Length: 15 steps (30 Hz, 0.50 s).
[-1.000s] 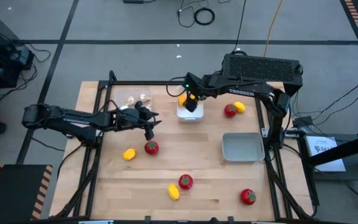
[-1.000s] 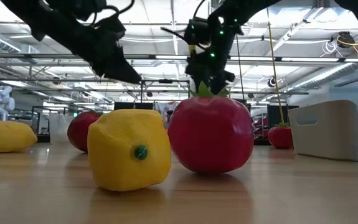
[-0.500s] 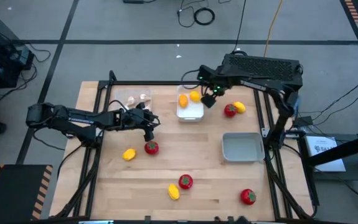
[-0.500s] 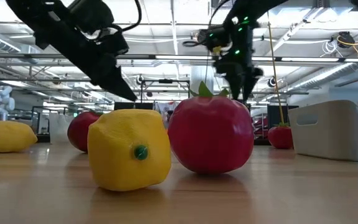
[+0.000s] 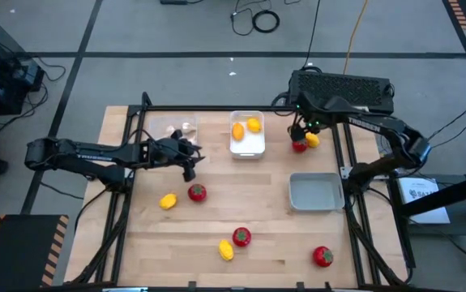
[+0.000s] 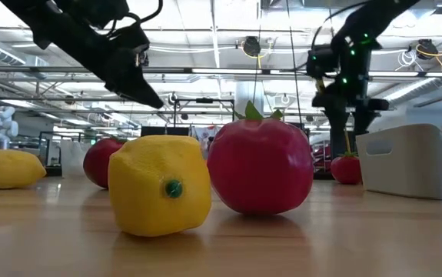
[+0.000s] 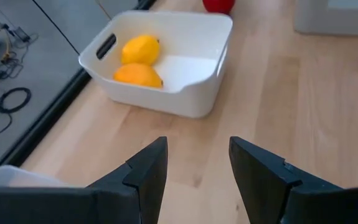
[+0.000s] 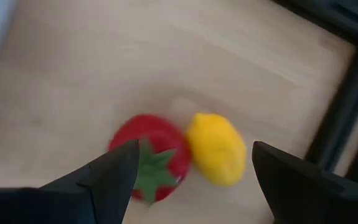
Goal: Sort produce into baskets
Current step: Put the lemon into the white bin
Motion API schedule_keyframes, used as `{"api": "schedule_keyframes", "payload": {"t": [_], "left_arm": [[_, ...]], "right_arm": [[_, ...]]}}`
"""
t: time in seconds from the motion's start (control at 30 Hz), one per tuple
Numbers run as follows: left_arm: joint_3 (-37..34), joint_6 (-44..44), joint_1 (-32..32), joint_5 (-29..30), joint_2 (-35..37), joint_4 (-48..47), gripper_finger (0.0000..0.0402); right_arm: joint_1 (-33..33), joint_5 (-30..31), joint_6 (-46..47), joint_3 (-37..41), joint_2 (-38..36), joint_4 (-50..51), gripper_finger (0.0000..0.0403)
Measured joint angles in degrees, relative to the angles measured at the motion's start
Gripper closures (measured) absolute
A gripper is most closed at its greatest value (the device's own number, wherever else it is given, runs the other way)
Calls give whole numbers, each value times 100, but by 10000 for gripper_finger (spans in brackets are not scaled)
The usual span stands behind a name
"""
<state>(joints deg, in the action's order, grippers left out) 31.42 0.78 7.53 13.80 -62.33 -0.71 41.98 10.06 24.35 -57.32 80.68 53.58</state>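
Note:
My right gripper (image 8: 194, 180) hangs open, pointing down, over a red tomato (image 8: 147, 158) and a yellow fruit (image 8: 216, 149) that lie side by side on the table's far right (image 5: 299, 144). It touches neither. My left gripper (image 7: 197, 177) is open and empty above the table's left half (image 5: 188, 162), facing the white basket (image 7: 166, 62), which holds two yellow-orange fruits (image 7: 138, 59). The clear basket (image 5: 176, 128) with whitish bulbs stands at the far left. The grey basket (image 5: 315, 191) stands at the right.
Loose on the table are tomatoes (image 5: 197, 192), (image 5: 241, 237), (image 5: 322, 256) and yellow fruits (image 5: 168, 201), (image 5: 226, 250). A black box (image 5: 342, 88) sits behind the far right edge. Black frame rails run along the table's left, right and far sides.
My right gripper has swung from over the white basket toward the table's right edge, rolling as it went. It now hangs over the tomato and yellow fruit. Its leaving uncovered a second fruit in the white basket.

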Motion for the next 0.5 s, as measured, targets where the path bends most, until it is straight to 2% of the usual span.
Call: {"api": "schedule_keyframes", "payload": {"t": [0.1,0.33,0.5], "left_arm": [[0,-3,2,0,0,168,221],[0,-35,0,-2,0,322,221],[0,-35,0,-2,0,321,221]], "right_arm": [[98,437,499,253,7,-147,101],[275,327,1001,821,61,-764,101],[349,324,1027,1107,75,-1172,101]]}}
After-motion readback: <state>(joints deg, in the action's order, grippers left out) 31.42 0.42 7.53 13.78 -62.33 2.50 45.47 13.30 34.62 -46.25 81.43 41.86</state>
